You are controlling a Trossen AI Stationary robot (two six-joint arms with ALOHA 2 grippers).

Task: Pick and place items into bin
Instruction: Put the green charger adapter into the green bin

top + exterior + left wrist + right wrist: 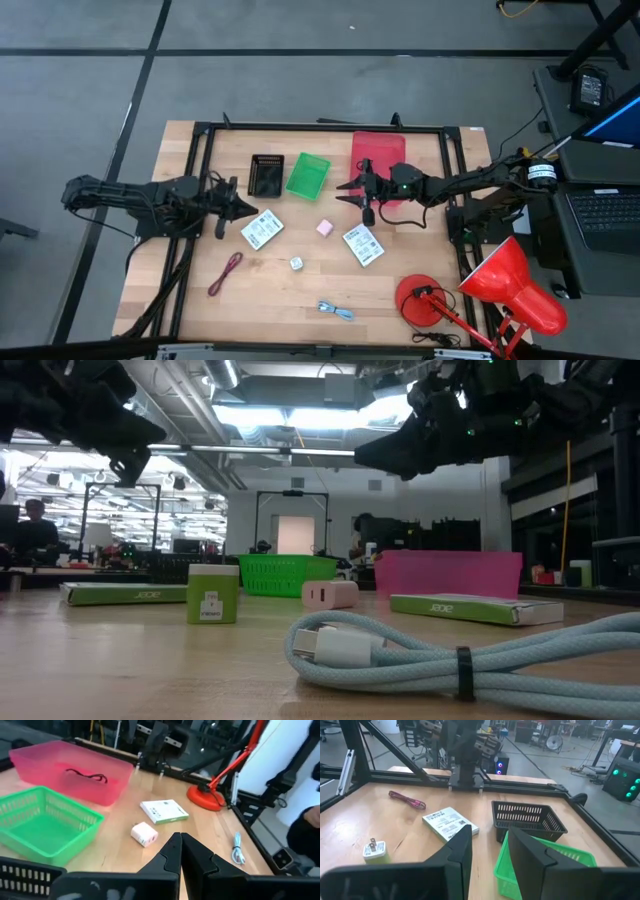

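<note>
A black cord [86,774] already lies in the pink bin [378,152], while most items wait on the wooden table [270,290]. Two white packets [262,231] [363,245], the red cord [225,274], blue-white cable [336,311], pink cube [324,228] and pale charger [296,264] remain. Left gripper [252,211] hovers with jaws together; right gripper [352,192] hangs empty, jaws apart.

Packets [262,231], cube [324,227], cords perhaps [225,274], tabletop
</note>
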